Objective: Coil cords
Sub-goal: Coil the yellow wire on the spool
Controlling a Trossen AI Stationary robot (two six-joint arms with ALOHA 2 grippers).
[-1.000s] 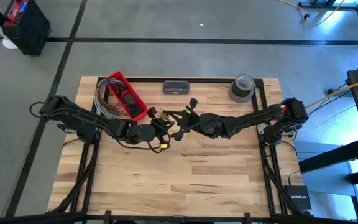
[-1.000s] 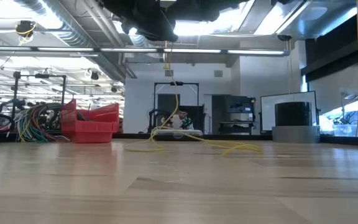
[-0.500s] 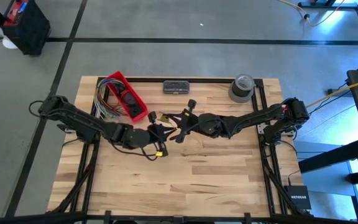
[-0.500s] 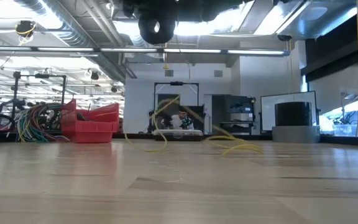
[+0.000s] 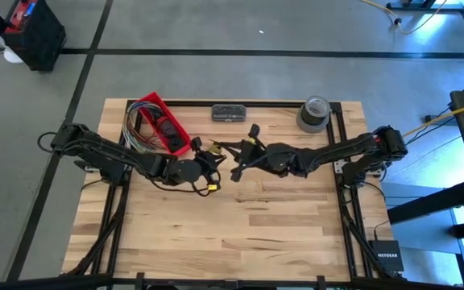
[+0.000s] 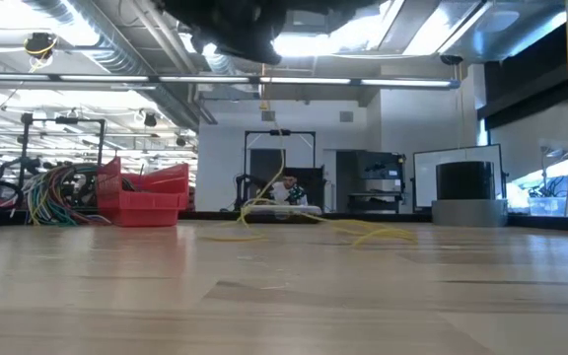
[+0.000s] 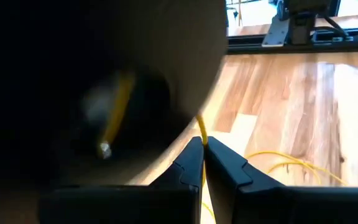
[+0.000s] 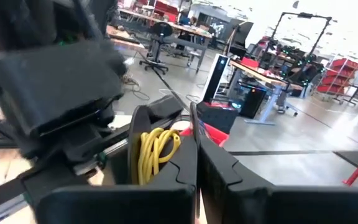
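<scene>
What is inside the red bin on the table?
In the red bin, something dark shows from above; what it is cannot be told. The multicoloured wires lie partly beside it, partly inside.

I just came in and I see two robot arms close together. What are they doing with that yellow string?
They are winding up a thin yellow cord. Both arms meet over the middle of the wooden table. The left tool is shut, pinching the cord. The right tool is shut too, with a bunch of yellow loops beside its fingers. Part of the cord lies loose on the table, so the job is not finished.
</scene>
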